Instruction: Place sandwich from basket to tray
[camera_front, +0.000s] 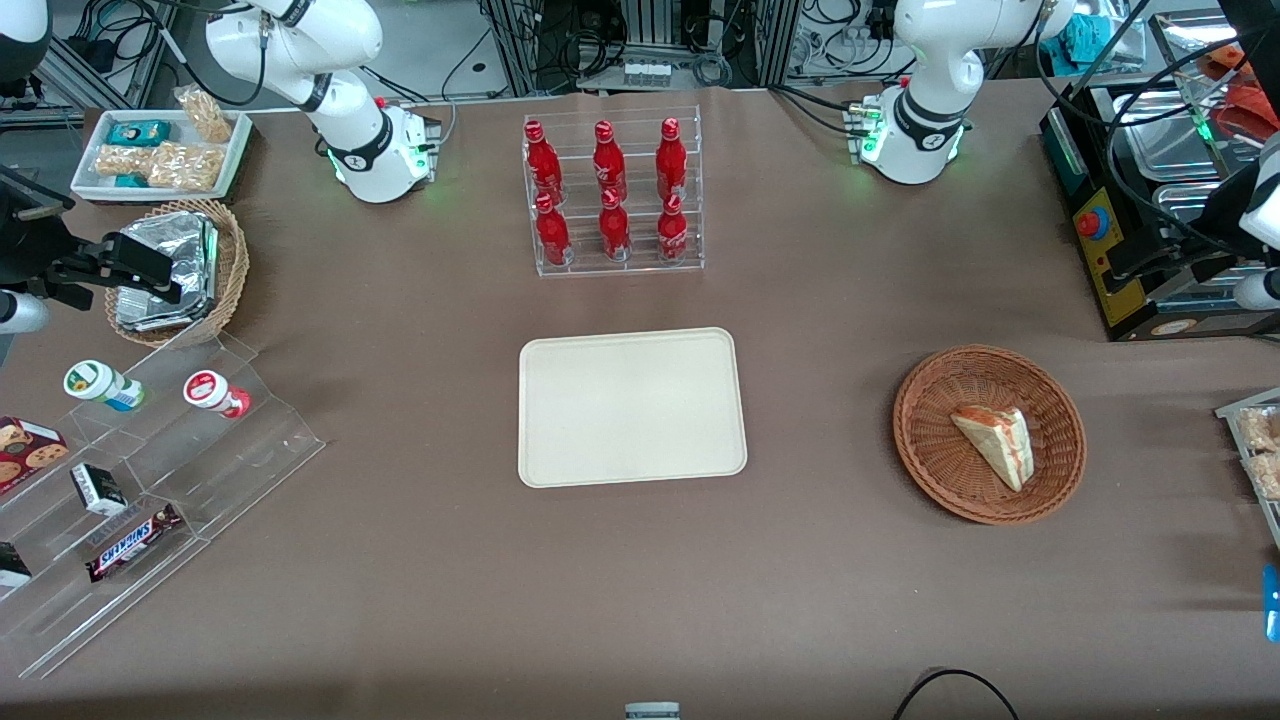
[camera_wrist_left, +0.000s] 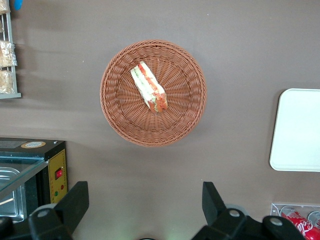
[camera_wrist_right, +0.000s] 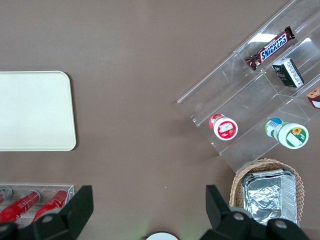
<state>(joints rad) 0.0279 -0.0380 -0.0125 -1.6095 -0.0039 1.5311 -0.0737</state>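
Tool hovers spread wide, high above the basket; it should descend centred, straddling the sandwich across its narrow sides.

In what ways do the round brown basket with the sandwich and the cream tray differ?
The basket is round, woven reddish-brown wicker; the tray is a smooth cream rectangle with rounded corners. The basket holds the sandwich; nothing lies on the tray. The basket lies toward the working arm's end, the tray mid-table. Both are shallow and rest flat on the table. The pincer is open, high above the table near the basket.
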